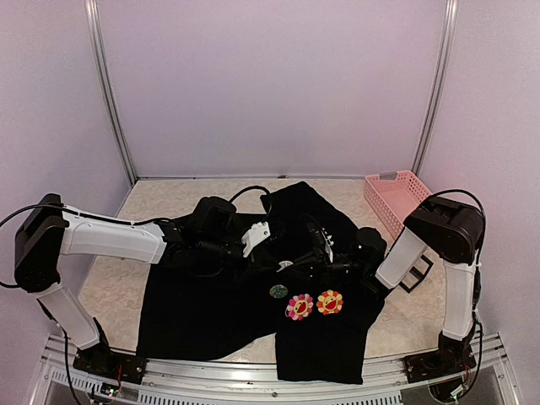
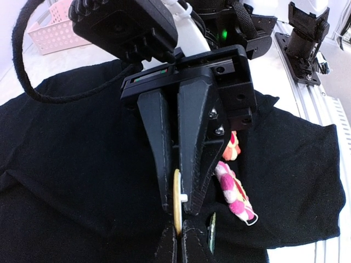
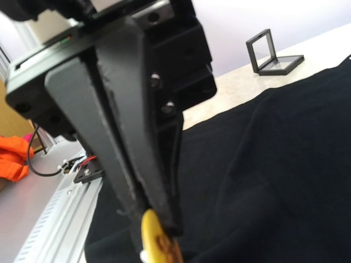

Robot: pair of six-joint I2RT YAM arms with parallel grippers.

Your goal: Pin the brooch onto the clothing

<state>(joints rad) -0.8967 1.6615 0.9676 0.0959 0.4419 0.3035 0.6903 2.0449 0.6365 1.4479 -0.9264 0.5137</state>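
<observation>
Black fingers of the left end effector (image 3: 156, 219) are pressed together with no gap, and a round pale-yellow brooch (image 2: 176, 200) is nipped edge-on at their tips. The right end effector (image 2: 180, 211) meets it tip to tip from the opposite side. Its two fingers (image 2: 156, 148) stand narrow, one on either face of the same disc, with a small white nub on the brooch lying against the inner side of one finger. Both thus grip the brooch, which is held upright between them and well above the cloth.

Beneath the two tips lies the shirt (image 1: 211, 312), black and short-sleeved, spread flat across the middle of the bench (image 1: 110, 287) with some folds and its hem toward the left. On its front, near a sleeve and just beside each other, sit a pink flower badge (image 1: 299, 307) and an orange flower badge (image 1: 329, 302). A small round greenish badge (image 1: 278, 291) lies just up and to the left of the pink one in the overhead view. The brooch hangs near these, slightly farther from the bases.

At the far right corner of the bench stands a pink slotted basket (image 1: 395, 198), off the shirt. The right wrist view shows a small black-framed display case (image 3: 274, 55) standing open on the bare bench beyond the edge of the cloth.
</observation>
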